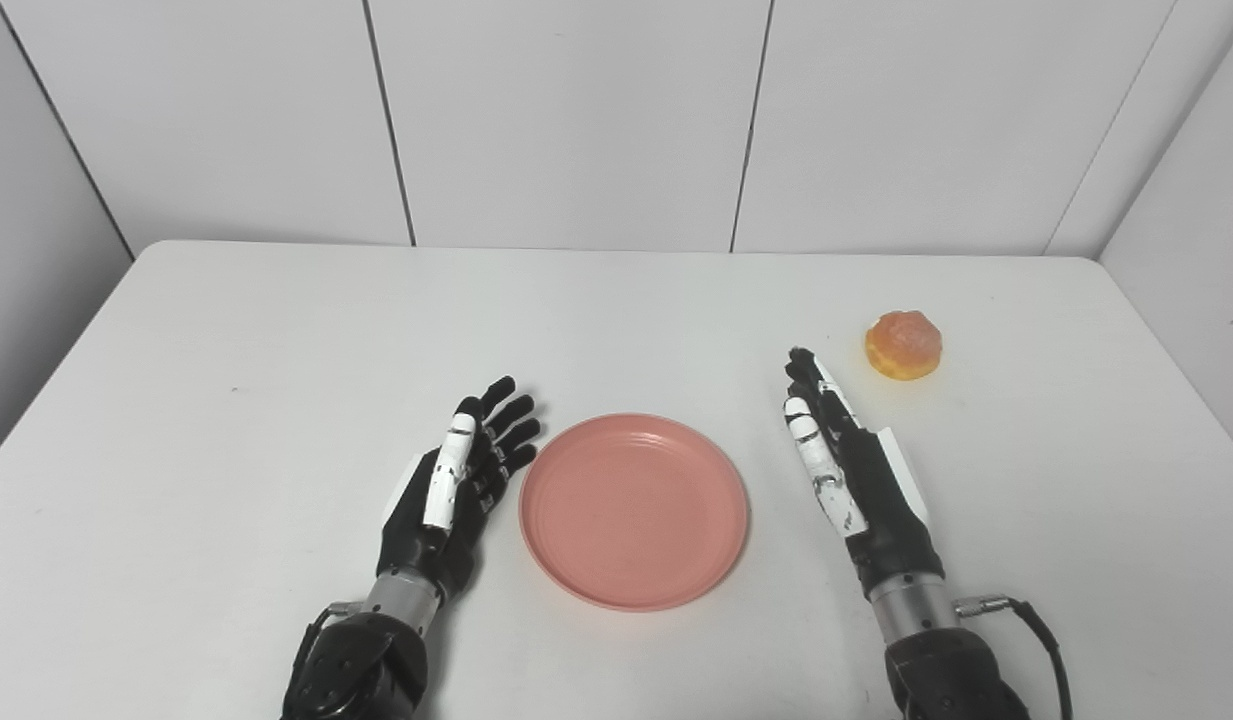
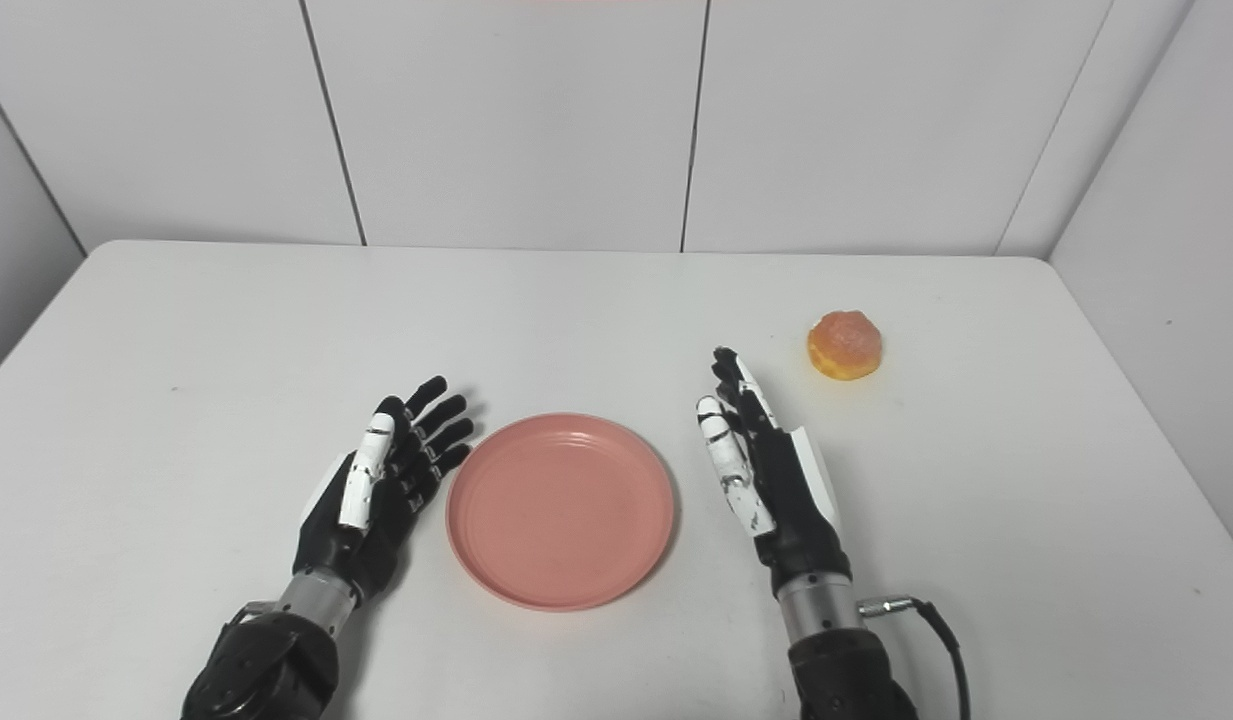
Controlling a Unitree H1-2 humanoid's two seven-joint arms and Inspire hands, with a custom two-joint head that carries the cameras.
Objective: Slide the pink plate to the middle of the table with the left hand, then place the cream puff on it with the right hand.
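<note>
The pink plate [image 1: 634,510] lies flat near the front middle of the white table [image 1: 276,330], with nothing on it. Just left of its rim is my left hand [image 1: 466,475], open, its fingers stretched toward the plate's far-left edge. To the plate's right stands my right hand [image 1: 848,470], open, edge-on with straight fingers pointing away from me. The cream puff [image 1: 904,344], golden with a glazed top, sits on the table beyond and to the right of the right hand, a short gap from its fingertips.
White panelled walls [image 1: 576,120] close the table at the back and on both sides. A black cable [image 1: 1036,625] runs from my right wrist near the front edge.
</note>
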